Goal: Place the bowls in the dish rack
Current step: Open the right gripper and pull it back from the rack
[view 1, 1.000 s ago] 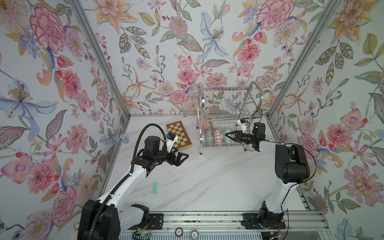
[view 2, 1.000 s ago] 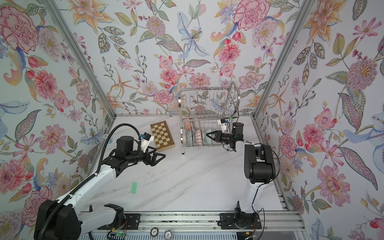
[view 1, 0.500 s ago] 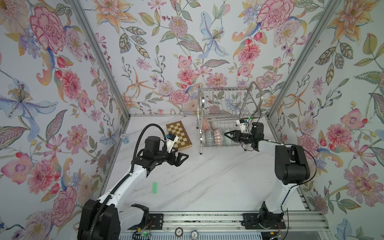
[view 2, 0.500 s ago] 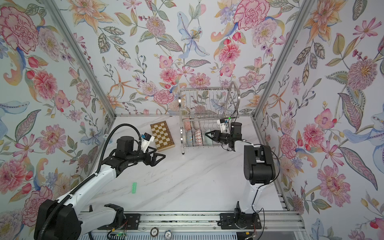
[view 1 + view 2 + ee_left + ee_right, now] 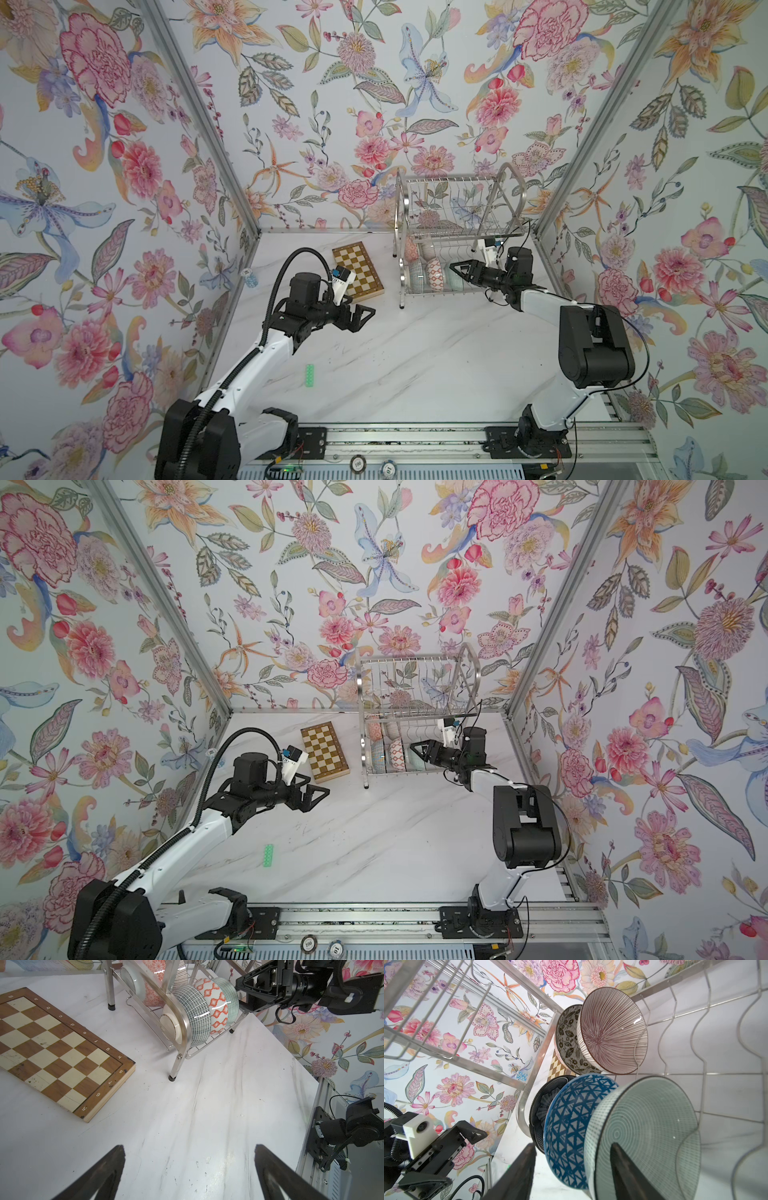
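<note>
The steel dish rack (image 5: 449,178) stands at the back right, and several bowls stand on edge in its lower tier. In the right wrist view the front row holds a mint green bowl (image 5: 654,1126), a blue triangle bowl (image 5: 571,1126) and a dark bowl (image 5: 539,1109). Behind them are a pinkish lined bowl (image 5: 610,1030) and a black-and-white floral bowl (image 5: 566,1043). My right gripper (image 5: 455,268) (image 5: 572,1147) is open astride the mint bowl's rim, one finger inside the bowl. My left gripper (image 5: 365,318) (image 5: 189,1147) hangs wide open and empty over the table.
A brown-and-white chessboard (image 5: 359,272) lies left of the rack, close to the left gripper. A small green block (image 5: 309,375) lies on the marble table toward the front. Floral walls close in the back and both sides.
The right gripper's jaws have spread apart and let go of the mint bowl, which stays in the rack. The left arm has not moved.
</note>
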`<state>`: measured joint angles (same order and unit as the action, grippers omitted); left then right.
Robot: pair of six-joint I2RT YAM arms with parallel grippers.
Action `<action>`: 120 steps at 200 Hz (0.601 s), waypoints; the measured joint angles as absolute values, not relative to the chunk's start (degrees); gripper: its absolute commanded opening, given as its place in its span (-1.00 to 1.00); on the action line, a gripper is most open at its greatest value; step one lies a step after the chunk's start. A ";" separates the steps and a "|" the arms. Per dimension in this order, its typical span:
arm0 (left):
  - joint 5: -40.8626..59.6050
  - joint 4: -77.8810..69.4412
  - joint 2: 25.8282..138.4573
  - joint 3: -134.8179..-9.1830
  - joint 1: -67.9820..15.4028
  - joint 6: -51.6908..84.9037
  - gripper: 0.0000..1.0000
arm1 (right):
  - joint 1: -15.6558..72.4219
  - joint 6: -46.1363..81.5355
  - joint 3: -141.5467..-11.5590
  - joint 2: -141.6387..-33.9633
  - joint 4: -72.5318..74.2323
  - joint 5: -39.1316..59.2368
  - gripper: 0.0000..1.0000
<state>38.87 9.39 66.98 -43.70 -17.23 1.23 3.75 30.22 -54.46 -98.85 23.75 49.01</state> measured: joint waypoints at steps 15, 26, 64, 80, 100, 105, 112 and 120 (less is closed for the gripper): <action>38.06 9.41 66.70 -43.70 -17.23 1.23 0.98 | 3.90 30.44 -52.80 -97.30 24.36 47.81 0.32; 37.19 9.41 66.32 -43.70 -17.23 1.19 0.98 | 3.97 30.44 -51.20 -95.77 24.97 46.48 0.39; 34.39 9.39 64.79 -43.70 -17.23 0.99 0.98 | 4.01 30.55 -47.03 -91.07 27.00 42.26 0.58; 32.45 9.32 63.75 -43.70 -17.23 0.84 0.98 | 4.01 30.65 -43.90 -87.92 27.94 39.92 0.64; 29.69 9.02 62.46 -43.68 -17.23 0.75 0.98 | 4.05 30.41 -41.12 -84.62 28.62 36.27 0.74; 29.02 8.86 62.15 -43.68 -17.23 0.67 0.98 | 4.05 30.28 -40.32 -83.68 28.86 35.11 0.75; 27.83 8.60 61.65 -43.59 -17.23 0.58 0.98 | 4.05 30.15 -39.24 -82.46 29.10 33.71 0.77; 26.63 8.08 60.97 -43.33 -17.23 0.38 0.98 | 4.08 29.91 -38.09 -81.01 29.26 31.99 0.79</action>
<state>26.63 8.08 60.97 -43.33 -17.23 0.38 4.08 29.91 -38.09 -81.01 29.26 31.99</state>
